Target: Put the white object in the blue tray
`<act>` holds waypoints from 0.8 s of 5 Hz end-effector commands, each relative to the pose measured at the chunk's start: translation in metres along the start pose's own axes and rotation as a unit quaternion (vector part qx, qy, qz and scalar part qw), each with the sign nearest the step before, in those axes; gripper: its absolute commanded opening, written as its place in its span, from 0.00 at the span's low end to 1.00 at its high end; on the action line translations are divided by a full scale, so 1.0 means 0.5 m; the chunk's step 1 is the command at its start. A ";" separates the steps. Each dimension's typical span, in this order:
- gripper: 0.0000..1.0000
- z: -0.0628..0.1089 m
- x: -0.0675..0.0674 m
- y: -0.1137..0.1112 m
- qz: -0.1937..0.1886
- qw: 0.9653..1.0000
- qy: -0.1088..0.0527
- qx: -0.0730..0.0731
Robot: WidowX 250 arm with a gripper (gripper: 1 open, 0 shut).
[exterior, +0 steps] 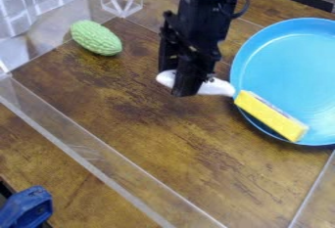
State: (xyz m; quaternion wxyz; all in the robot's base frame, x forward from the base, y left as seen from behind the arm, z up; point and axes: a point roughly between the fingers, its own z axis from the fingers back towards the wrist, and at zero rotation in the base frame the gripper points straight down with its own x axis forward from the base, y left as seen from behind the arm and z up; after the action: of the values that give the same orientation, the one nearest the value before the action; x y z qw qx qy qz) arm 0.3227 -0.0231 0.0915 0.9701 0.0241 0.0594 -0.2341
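My black gripper [187,87] hangs over the middle of the wooden table, just left of the blue tray [291,54]. Its fingers are shut on the white object [217,87]. One white end pokes out to the right toward the tray's rim, and a small rounded bit shows on the left side of the fingers. The object looks lifted slightly off the wood. The tray is a wide round bright-blue plate with a raised rim at the right of the view.
A yellow sponge block [271,115] lies on the tray's near-left edge. A green bumpy oval toy [96,37] sits at the back left. Clear acrylic walls [78,144] border the table, and a blue thing [23,208] shows at the bottom left corner.
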 end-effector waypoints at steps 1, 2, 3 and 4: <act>0.00 0.056 -0.008 0.005 -0.003 0.999 -0.036 0.016; 0.00 0.061 -0.011 0.003 -0.007 0.999 -0.040 0.014; 0.00 0.066 -0.014 0.000 -0.011 0.999 -0.045 0.011; 0.00 0.064 -0.016 -0.002 -0.012 0.999 -0.051 0.007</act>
State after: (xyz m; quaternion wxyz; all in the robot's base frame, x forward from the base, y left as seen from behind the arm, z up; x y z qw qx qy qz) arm 0.3170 -0.0263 0.1007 0.9667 0.0115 0.0467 -0.2514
